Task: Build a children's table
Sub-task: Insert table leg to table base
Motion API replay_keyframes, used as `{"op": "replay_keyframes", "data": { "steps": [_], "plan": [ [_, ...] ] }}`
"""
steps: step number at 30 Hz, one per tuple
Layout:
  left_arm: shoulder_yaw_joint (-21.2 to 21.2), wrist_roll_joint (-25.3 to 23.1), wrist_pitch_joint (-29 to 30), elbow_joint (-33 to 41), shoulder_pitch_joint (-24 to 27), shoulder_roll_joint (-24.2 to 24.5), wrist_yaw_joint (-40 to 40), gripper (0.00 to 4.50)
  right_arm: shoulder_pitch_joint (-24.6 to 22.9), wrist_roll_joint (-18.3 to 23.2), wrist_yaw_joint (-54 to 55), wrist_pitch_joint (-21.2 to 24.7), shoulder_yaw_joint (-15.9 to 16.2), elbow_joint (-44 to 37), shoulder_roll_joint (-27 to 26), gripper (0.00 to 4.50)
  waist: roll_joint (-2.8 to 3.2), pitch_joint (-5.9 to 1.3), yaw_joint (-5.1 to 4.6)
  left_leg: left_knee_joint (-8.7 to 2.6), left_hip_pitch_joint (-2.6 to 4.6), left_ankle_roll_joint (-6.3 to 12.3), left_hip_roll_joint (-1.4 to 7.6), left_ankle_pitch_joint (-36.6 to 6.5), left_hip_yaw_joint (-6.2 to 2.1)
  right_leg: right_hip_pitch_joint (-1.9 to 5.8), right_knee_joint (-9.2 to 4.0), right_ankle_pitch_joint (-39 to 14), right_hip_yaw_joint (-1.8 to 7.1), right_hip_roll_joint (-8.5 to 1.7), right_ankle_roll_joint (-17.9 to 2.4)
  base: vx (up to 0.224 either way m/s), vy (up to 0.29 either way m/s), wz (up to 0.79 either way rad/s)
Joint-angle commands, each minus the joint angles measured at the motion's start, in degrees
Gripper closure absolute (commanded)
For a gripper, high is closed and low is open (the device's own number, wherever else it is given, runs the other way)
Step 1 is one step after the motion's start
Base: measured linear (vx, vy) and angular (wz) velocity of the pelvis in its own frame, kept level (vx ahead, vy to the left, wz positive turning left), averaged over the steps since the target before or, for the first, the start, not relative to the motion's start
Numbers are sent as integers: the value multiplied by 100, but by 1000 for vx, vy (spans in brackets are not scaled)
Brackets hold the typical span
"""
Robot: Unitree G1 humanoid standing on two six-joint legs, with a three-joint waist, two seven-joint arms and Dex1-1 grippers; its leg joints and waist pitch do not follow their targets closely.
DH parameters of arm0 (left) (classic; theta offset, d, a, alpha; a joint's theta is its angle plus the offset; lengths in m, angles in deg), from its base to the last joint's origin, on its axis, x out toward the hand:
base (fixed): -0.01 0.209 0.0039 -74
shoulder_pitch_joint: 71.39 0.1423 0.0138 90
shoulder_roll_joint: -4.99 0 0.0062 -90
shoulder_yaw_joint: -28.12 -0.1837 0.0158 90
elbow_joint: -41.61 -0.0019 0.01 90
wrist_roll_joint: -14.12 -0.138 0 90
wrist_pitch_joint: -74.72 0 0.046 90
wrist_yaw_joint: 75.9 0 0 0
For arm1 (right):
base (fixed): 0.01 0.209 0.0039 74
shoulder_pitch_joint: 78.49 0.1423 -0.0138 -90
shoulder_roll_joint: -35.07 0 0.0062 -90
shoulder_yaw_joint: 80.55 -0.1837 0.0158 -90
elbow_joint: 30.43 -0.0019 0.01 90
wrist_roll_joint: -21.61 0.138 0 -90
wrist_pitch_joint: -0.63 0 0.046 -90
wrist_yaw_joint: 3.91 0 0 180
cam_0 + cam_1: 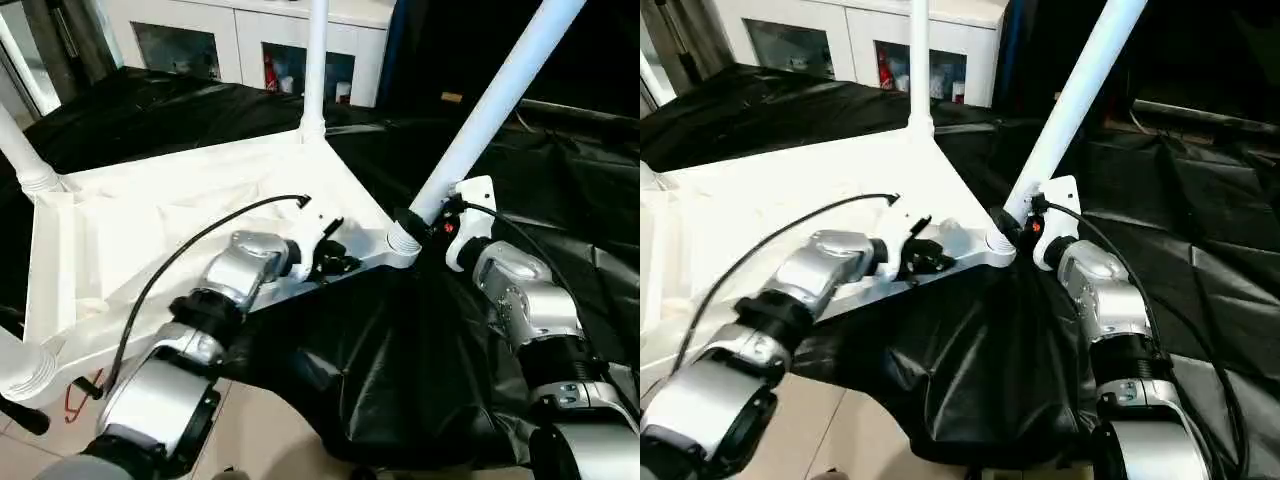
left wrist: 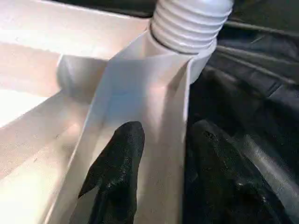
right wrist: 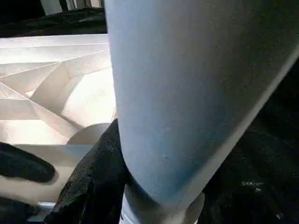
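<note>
Tabletop (image 1: 180, 215) lies underside-up on black sheet (image 1: 400, 370); left claw (image 2: 159, 140) straddles its near rim, fingers spread, while right claw (image 1: 425, 235) pinches near-right leg (image 1: 490, 110) at its socket.

Head stereo pair looking down, wrist cameras close on corner leg (image 1: 500, 100)

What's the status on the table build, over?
Left claw open, straddling tabletop rim. Right claw clamped on near leg at its socket. Leg leaning, not upright. Black sheet underneath.
</note>
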Motion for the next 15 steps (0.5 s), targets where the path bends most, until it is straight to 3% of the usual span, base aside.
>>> {"op": "replay_keyframes", "data": {
  "steps": [1,11,15],
  "plan": [
    [22,9,-130,-97,-158,-48,-16,254,-57,-40,67,56,-19,-121,105,263,28,-483,-10,-307,-108,663,-49,74,121,619,-345,-980,274,-273,-959,0,0,0],
    [-153,-364,-661,-907,-479,-205,153,254,-48,-41,53,128,30,-159,93,263,4,-487,-5,-295,-117,727,-64,148,120,629,-347,-1002,265,-267,-871,0,0,0],
    [-215,-453,-793,-1174,-528,-219,82,290,-65,-39,33,146,51,-173,90,263,3,-488,1,-298,-112,742,-64,146,120,626,-351,-1033,262,-267,-878,0,0,0]
  ]
}}
